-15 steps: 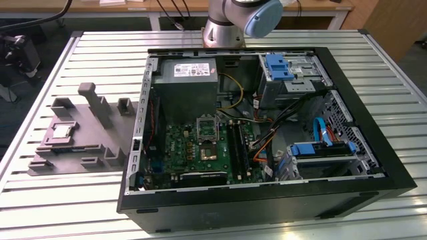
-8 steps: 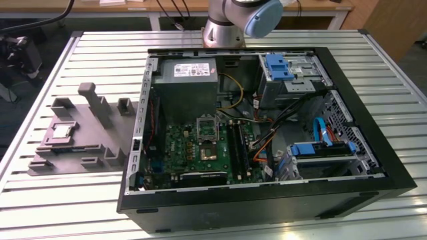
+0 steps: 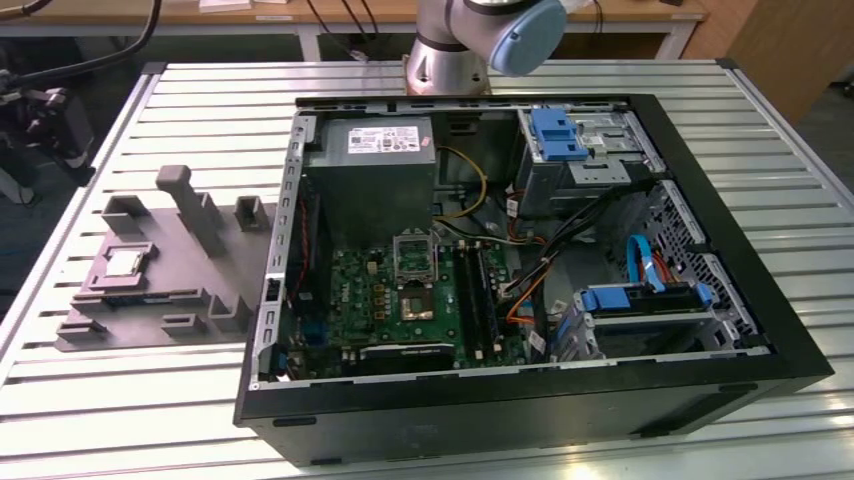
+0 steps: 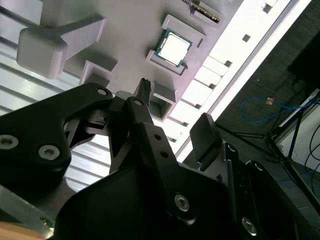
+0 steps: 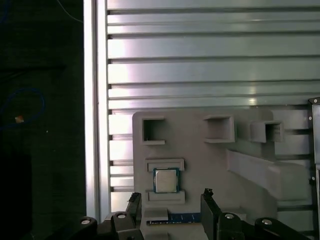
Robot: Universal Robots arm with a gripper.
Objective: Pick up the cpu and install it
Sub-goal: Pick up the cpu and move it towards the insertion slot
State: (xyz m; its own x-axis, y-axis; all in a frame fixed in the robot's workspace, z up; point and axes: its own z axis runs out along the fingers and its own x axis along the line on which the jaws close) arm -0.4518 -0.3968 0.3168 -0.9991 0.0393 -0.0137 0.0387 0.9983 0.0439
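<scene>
The cpu (image 5: 165,180), just one, sits in the grey tray (image 5: 200,160), the single tool (image 5: 170,199) spread open nearby.

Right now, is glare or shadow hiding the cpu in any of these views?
No. Exterior view: the cpu lies evenly lit on its grey holder. Second wrist view: its lid shines bright and the table edge beside it washes out white. First wrist view: the table slats glare in bands, but the cpu is plainly visible.

Low ridges (image 5: 165,164) flanking the cpu (image 5: 165,180)
</scene>
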